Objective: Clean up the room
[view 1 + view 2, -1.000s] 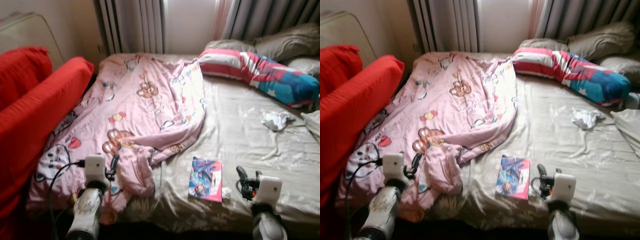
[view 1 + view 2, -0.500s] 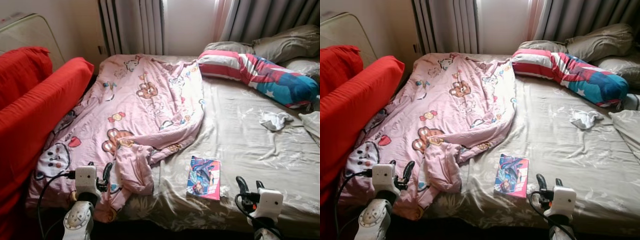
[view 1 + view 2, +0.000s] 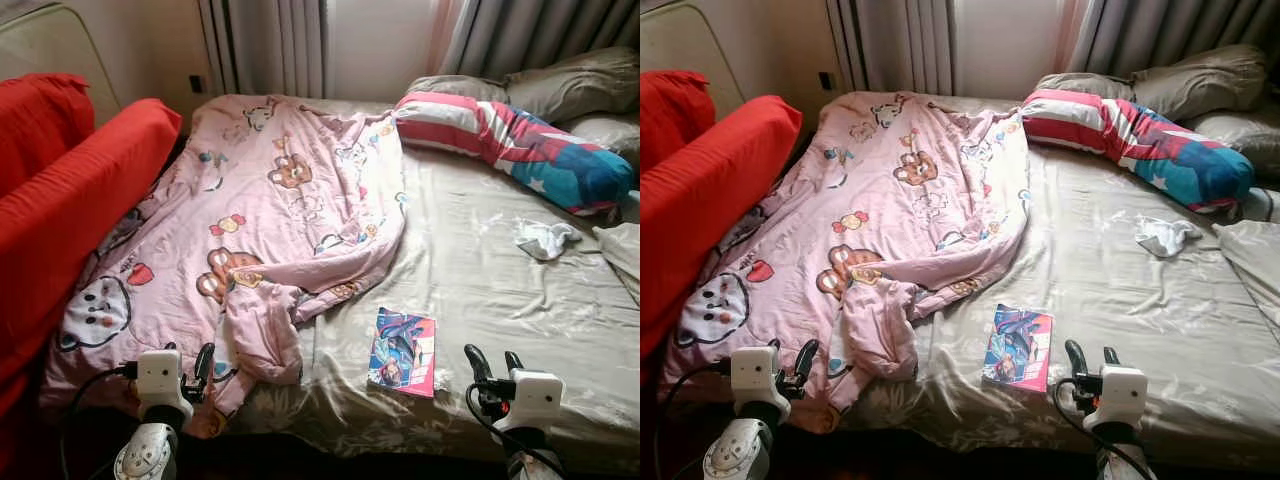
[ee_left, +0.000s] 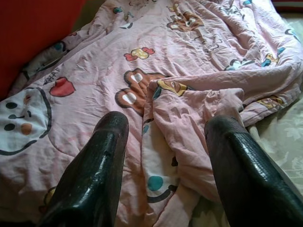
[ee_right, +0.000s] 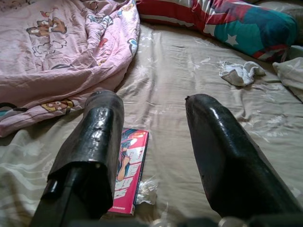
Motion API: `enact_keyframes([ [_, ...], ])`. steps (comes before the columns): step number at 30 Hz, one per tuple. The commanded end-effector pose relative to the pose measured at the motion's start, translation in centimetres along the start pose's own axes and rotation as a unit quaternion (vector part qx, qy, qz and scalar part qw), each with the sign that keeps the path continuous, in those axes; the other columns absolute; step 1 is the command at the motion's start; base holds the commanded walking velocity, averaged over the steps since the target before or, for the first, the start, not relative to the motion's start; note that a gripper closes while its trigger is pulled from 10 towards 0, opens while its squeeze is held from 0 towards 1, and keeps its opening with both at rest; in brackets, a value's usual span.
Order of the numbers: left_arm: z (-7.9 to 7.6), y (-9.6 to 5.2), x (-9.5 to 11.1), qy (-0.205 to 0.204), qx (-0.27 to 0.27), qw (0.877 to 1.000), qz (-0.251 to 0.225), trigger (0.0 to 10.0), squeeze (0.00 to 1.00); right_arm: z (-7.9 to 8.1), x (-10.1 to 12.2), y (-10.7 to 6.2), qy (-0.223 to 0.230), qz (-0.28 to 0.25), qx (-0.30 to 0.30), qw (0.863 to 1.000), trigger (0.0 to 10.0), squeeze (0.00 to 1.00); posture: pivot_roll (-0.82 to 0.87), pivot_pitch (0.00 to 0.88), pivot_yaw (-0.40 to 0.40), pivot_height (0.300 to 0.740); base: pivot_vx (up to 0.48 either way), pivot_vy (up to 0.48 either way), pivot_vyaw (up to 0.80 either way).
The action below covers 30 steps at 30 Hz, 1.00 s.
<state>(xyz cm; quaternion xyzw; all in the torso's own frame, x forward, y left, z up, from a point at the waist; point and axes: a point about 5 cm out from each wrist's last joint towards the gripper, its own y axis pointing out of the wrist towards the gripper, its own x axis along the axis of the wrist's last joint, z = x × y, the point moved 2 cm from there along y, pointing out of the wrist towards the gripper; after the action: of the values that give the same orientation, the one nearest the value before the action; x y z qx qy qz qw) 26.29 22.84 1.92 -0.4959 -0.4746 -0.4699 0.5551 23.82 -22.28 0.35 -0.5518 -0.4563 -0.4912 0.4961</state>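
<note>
We face a bed [image 3: 500, 270] with both arms raised at its near edge. Our left gripper [image 4: 163, 156] has its fingers [image 4: 97, 161] spread wide and holding nothing; between and beyond them lies the pink quilt [image 3: 270, 210], its bunched corner just ahead of the fingertips and its cartoon prints running away from them. A red sofa [image 3: 70, 200] stands beside the quilt, out past the left finger. Our right gripper [image 5: 151, 142] is also wide apart and empty, hovering over the beige sheet. A book [image 5: 130, 165] with a pink cover lies flat on the sheet just beside the left finger of that gripper, partly hidden behind it. Farther ahead of these fingers, well apart, a small white cloth [image 5: 241, 73] sits crumpled on the sheet, and beyond it a striped red, white and blue pillow [image 3: 520, 145] lies across the head of the bed, with grey pillows [image 3: 570, 90] behind it near the curtains [image 3: 270, 45].
</note>
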Motion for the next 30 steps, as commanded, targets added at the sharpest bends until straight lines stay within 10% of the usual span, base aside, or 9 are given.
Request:
enact_keyframes([
  [1,0.4,0.0,0.2,0.007,-0.009,1.0,0.004,10.0,0.0,0.3,-0.5,-0.5,0.01,0.011,-0.008,1.0,10.0,0.0,-0.08,0.0,0.014,0.74,0.0,0.0,0.0],
  [13,-0.8,0.3,0.1,-0.001,-0.028,1.0,0.014,10.0,0.0,0.3,-0.8,-1.1,0.013,0.024,-0.005,1.0,10.0,0.0,-0.11,0.0,0.016,0.74,0.0,0.0,-0.71],
  [30,-1.1,0.2,0.2,-0.007,-0.029,0.999,0.016,10.0,0.0,0.0,-0.8,-0.9,0.022,0.035,-0.02,0.999,10.0,0.0,-0.1,0.03,0.015,0.74,0.0,0.0,0.0],
])
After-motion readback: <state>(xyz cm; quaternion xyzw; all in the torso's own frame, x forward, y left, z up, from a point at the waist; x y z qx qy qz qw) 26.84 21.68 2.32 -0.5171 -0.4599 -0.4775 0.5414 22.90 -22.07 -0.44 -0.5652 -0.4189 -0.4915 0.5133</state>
